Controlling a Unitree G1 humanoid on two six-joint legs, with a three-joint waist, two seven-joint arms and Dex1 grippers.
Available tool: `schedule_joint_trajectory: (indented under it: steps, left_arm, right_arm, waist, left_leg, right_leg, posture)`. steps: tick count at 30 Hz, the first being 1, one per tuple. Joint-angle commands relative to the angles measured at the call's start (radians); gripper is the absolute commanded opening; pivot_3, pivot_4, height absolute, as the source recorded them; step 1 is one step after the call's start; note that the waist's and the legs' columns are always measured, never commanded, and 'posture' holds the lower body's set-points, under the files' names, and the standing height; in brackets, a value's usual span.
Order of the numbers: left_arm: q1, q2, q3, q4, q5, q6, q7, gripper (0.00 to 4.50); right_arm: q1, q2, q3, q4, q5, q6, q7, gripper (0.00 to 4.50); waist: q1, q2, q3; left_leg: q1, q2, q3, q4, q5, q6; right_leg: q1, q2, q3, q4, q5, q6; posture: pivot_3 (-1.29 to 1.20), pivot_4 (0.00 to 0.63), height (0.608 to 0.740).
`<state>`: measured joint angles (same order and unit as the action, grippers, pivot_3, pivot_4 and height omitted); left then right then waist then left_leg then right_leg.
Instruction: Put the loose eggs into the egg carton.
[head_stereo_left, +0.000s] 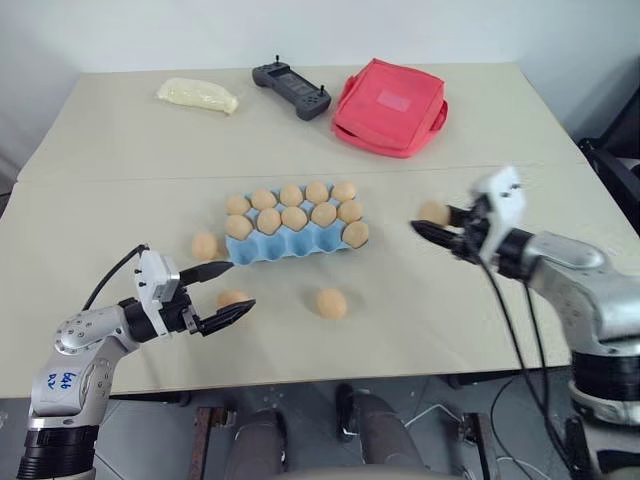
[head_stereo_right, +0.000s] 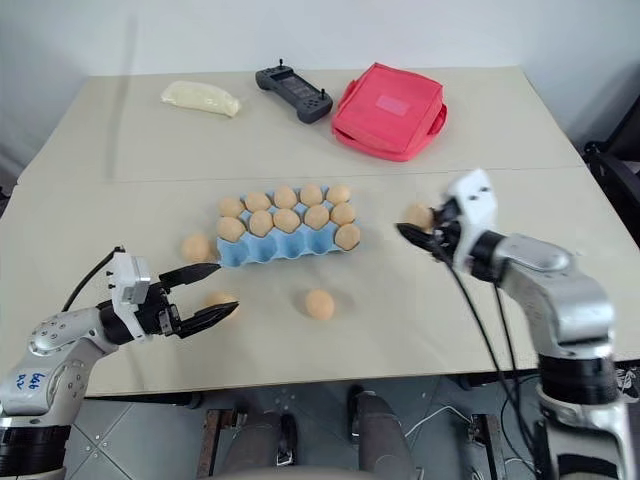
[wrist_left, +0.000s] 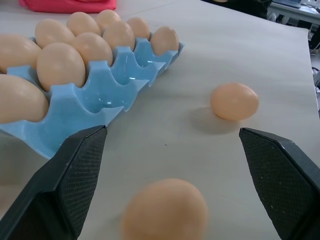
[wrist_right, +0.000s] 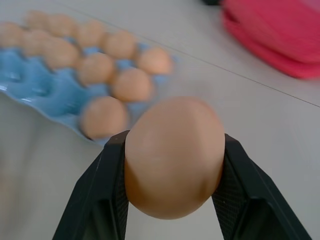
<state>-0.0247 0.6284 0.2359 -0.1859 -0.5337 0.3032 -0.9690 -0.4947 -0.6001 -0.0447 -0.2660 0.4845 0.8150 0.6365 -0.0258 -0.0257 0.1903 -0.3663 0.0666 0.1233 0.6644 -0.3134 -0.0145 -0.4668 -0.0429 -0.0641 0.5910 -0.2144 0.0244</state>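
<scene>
Three eggs lie loose on the table (head_stereo_left: 120, 160) and a fourth is in the air, so by my reckoning the job is partly done with four placements to go. Furthest left, the left gripper (head_stereo_left: 241, 284) hangs low over the near edge with its fingers spread wide and nothing between them, and one loose egg (head_stereo_left: 231, 298) sits just beneath it. Another egg (head_stereo_left: 205, 245) rests just beside the left end of the egg carton (head_stereo_left: 300, 243), which sits mid-table with most cups filled and a few empty ones along its near row. A third egg (head_stereo_left: 331, 303) lies on the table in front of the carton. To the carton's right, the right gripper (wrist_right: 174, 150) pinches an egg (head_stereo_left: 433, 211) above the table, near that end. The tabletop is plain beige with a seam running across it; along the far side lie a pale yellow bag (head_stereo_left: 198, 95), a black controller (head_stereo_left: 290, 90) and a red pouch (head_stereo_left: 390, 107). Behind is a bare pale wall.
</scene>
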Motion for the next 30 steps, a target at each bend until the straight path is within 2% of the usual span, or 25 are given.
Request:
schedule_joint_trajectory:
  steps: [1, 6, 10, 18, 24, 26, 30]
  left_arm:
    - [0.009, 0.003, 0.034, -0.027, -0.019, -0.021, 0.006, 4.50]
    - [0.023, 0.001, 0.044, -0.033, -0.020, -0.029, 0.017, 4.50]
    - [0.035, -0.004, 0.055, -0.044, -0.021, -0.034, 0.027, 4.50]
    - [0.065, -0.010, 0.065, -0.062, -0.025, -0.046, 0.046, 4.50]
    - [0.058, -0.010, 0.061, -0.053, -0.022, -0.052, 0.048, 4.50]
    - [0.052, -0.010, 0.057, -0.048, -0.020, -0.053, 0.048, 4.50]
    - [0.041, -0.012, 0.048, -0.041, -0.017, -0.054, 0.046, 4.50]
  right_arm:
    - [-0.076, 0.052, 0.092, 0.003, -0.025, -0.013, 0.000, 1.79]
    - [-0.155, 0.148, 0.197, 0.100, -0.076, -0.078, 0.019, 1.79]
    - [-0.199, 0.208, 0.237, 0.180, -0.117, -0.127, 0.028, 1.79]
    - [-0.244, 0.292, 0.272, 0.297, -0.178, -0.198, 0.035, 1.79]
    - [-0.257, 0.323, 0.270, 0.306, -0.195, -0.201, 0.037, 3.90]
    - [-0.258, 0.325, 0.266, 0.296, -0.196, -0.199, 0.036, 4.48]
    - [-0.249, 0.306, 0.252, 0.252, -0.188, -0.188, 0.048, 4.48]
  waist:
    - [-0.001, 0.000, 0.000]
    - [-0.002, -0.001, -0.001]
    - [-0.002, -0.001, -0.001]
    - [-0.005, -0.002, -0.001]
    - [-0.006, -0.002, -0.001]
    - [-0.006, -0.002, -0.001]
    - [-0.006, -0.002, -0.001]
  left_leg:
    - [-0.001, 0.000, 0.000, 0.000, 0.000, 0.000]
    - [-0.003, -0.001, 0.001, 0.000, 0.000, 0.000]
    - [-0.006, -0.002, 0.004, 0.000, 0.000, 0.000]
    - [-0.003, -0.002, 0.006, 0.001, 0.000, -0.001]
    - [-0.003, -0.001, 0.007, 0.001, 0.000, -0.001]
    - [-0.003, -0.001, 0.007, 0.001, 0.000, -0.001]
    - [-0.003, -0.001, 0.007, 0.001, 0.000, -0.001]
  right_leg:
    - [-0.001, 0.000, 0.000, 0.001, 0.000, 0.000]
    - [-0.005, -0.001, 0.000, 0.004, 0.001, 0.001]
    - [-0.011, -0.002, 0.001, 0.009, 0.001, 0.001]
    - [-0.012, -0.002, 0.003, 0.013, 0.000, 0.000]
    - [-0.013, -0.002, 0.005, 0.015, 0.000, -0.001]
    - [-0.013, -0.002, 0.005, 0.015, 0.000, -0.001]
    - [-0.013, -0.002, 0.005, 0.015, 0.000, -0.001]
  posture:
    - [0.00, 0.150, 0.740]
    - [0.00, 0.150, 0.740]
    - [0.00, 0.150, 0.740]
    - [0.00, 0.150, 0.740]
    - [0.00, 0.150, 0.740]
    - [0.00, 0.150, 0.740]
    - [0.00, 0.150, 0.740]
